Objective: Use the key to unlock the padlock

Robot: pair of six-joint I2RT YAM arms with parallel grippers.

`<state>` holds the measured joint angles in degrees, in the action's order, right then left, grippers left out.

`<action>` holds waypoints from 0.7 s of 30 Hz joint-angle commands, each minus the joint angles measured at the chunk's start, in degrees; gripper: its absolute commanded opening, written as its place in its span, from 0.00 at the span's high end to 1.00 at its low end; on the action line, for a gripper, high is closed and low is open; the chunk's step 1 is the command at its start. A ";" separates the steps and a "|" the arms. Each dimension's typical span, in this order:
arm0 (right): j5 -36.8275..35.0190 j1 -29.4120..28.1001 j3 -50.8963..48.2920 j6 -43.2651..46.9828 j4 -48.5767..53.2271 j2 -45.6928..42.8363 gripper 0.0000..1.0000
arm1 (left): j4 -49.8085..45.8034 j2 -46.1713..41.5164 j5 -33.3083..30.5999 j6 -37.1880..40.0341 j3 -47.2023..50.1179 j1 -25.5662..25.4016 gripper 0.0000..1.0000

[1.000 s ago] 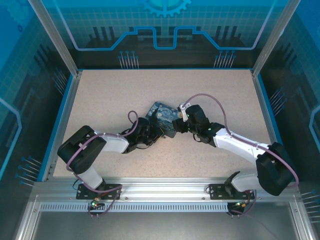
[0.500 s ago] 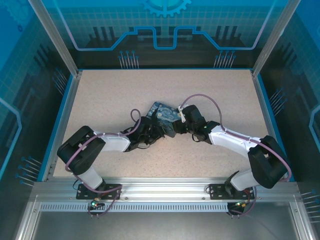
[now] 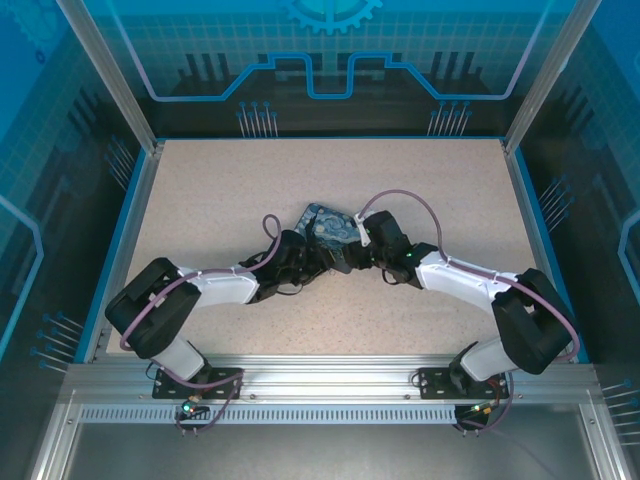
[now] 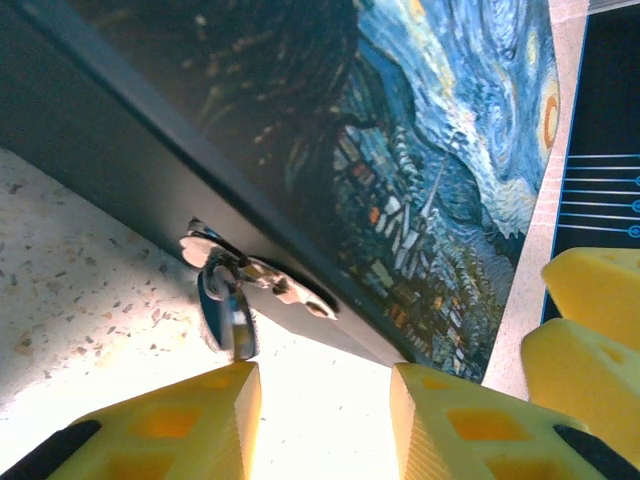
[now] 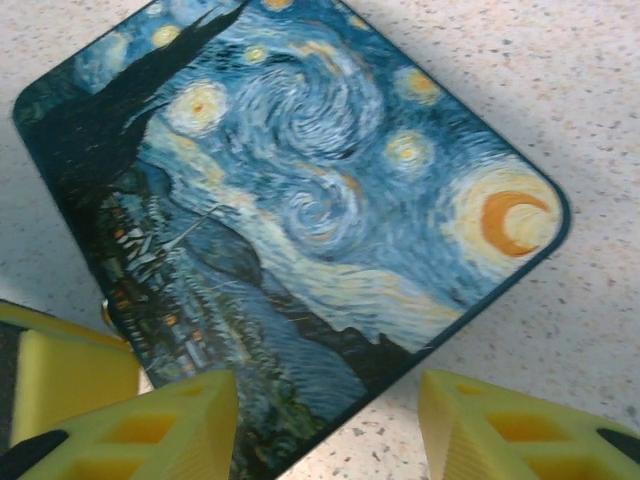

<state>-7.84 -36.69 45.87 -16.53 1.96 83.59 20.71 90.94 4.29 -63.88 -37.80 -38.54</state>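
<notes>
Padlock (image 4: pixel 228 315) first: the small bluish body is hanging from a metal hasp (image 4: pixel 262 278) on the dark side wall of the swirl-painted box (image 4: pixel 420 150), with its lower end reaching down toward the speckled table (image 4: pixel 70 270). The left gripper (image 4: pixel 322 420) is pointing straight at that wall. Its yellow fingers (image 4: pixel 170 425) are standing apart with nothing but bare tabletop between them. The tip of one finger is sitting just beside the bottom of the padlock, so close that I cannot tell whether the two are touching. Off to the far side of that wrist view, two more yellow fingers are showing past the box's edge. The right gripper (image 5: pixel 328 400) is hovering over the painted lid from the other side. Its fingers are spread, with the near edge and corner of the box lying between them. I cannot tell whether they are pressing on the box or only straddling it. From above, the box is lying flat near the middle of the table, turned at an angle. Both arms are reaching inward, one from each side, and their grippers are meeting close together at the box's near edge.
</notes>
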 commanded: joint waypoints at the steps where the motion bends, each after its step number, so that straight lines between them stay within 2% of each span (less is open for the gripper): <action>1: 9.05 0.30 -2.53 1.64 -5.12 -1.44 0.51 | -3.62 -3.36 -1.64 2.67 -1.09 -0.37 0.58; 6: 9.42 -0.40 -4.07 0.47 -3.96 -2.92 0.51 | -8.29 -9.25 -3.68 4.46 1.26 -0.22 0.52; 8: 6.32 -0.19 -5.02 -1.71 -2.80 -3.79 0.47 | -11.51 -12.89 -5.40 6.08 1.67 0.04 0.49; 10: 6.30 1.19 -6.36 -4.77 -3.15 -4.80 0.43 | -14.99 -16.80 -6.43 7.98 1.59 1.50 0.43; 13: 10.43 3.97 -8.14 -9.89 -6.22 -5.44 0.34 | -18.41 -20.65 -4.43 10.79 0.84 6.34 0.37; 17: 15.86 7.90 -6.39 -15.09 -7.01 -2.20 0.18 | -22.90 -20.79 0.22 16.20 -2.62 14.22 0.29; 21: 22.51 10.28 -2.13 -16.22 -10.66 4.41 0.15 | -23.04 -18.11 3.91 19.92 -5.69 20.17 0.28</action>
<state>8.21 -27.53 40.56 -29.65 -5.21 84.60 0.58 71.29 4.12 -49.23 -40.75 -20.49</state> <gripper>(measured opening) 0.850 0.718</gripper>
